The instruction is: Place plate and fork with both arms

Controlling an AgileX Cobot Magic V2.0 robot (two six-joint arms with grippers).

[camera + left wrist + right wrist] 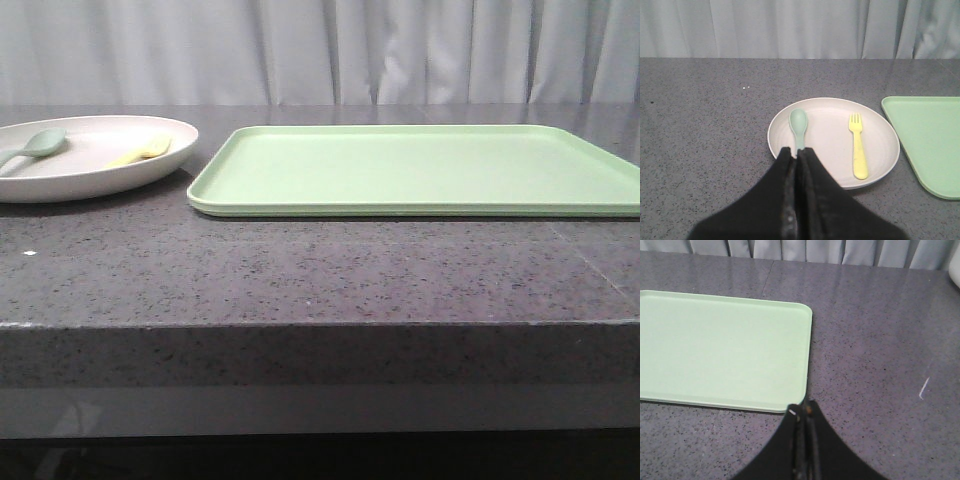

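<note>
The pale pinkish-cream plate (95, 172) sits on the dark stone table at the far left, and it also shows in the left wrist view (830, 145). The yellow fork (140, 152) lies flat on the plate, also seen from the left wrist (858, 147). My left gripper (797, 150) is shut and empty, short of the plate's near rim, and it hides the end of the spoon's handle. My right gripper (803, 407) is shut and empty, by a corner of the green tray. Neither gripper shows in the front view.
A pale blue-green spoon (35, 145) lies on the plate beside the fork, also in the left wrist view (799, 125). A light green rectangular tray (420, 165) lies empty right of the plate, also seen from each wrist (932, 145) (720, 350). A grey curtain hangs behind the table.
</note>
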